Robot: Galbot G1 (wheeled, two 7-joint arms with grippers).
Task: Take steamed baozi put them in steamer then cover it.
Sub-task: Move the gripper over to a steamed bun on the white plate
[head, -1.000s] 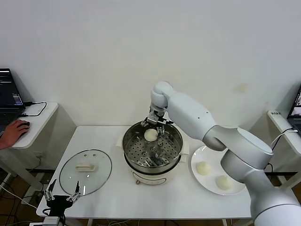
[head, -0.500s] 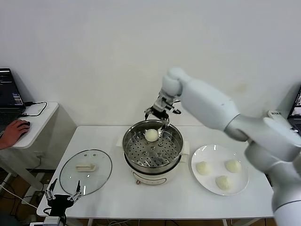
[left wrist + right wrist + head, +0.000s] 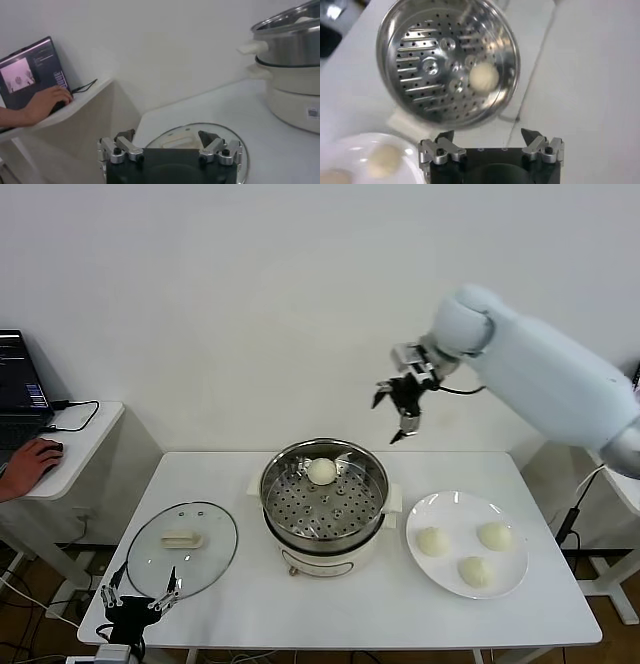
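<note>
The right gripper (image 3: 397,412) hangs in the air with its jaws spread wide and empty, above and just off the rim of the steamer (image 3: 324,502), where one smooth cream-white baozi (image 3: 321,471) sits on the perforated steel tray well below the jaws. Three more round baozi (image 3: 431,541) lie on a flat white plate (image 3: 440,568) on the surface, lower still. The left gripper (image 3: 137,603) waits with jaws open at the surface's near edge; its wrist view shows the round glass lid (image 3: 196,143) lying just ahead of the jaws.
</note>
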